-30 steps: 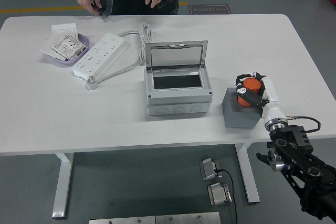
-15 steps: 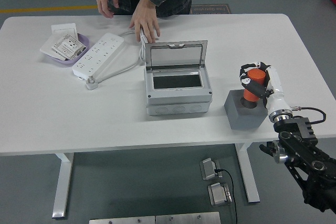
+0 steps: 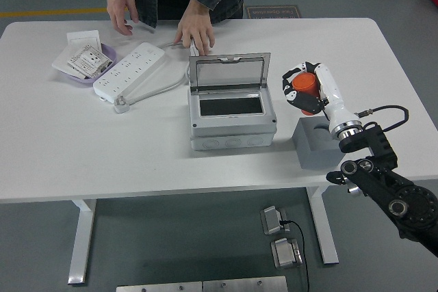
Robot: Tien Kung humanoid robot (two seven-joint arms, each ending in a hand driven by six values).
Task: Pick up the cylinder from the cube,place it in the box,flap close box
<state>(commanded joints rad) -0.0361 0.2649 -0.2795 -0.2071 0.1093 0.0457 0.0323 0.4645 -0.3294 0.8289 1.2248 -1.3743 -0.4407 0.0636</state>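
My right hand is shut on the orange cylinder and holds it in the air, above and left of the grey cube, just right of the box. The cube's top hole is empty. The grey box stands at the table's middle with its clear lid flapped up at the back and its inside open. My left arm is out of view.
A person stands at the far side; one hand rests on the table behind the box's lid, the other hovers at the far edge. A white power strip with cable and a purple tray of packets lie at the far left.
My right hand has lifted the cylinder out of the cube and carried it up and left toward the box. The person's hands have shifted near the power strip's cable.
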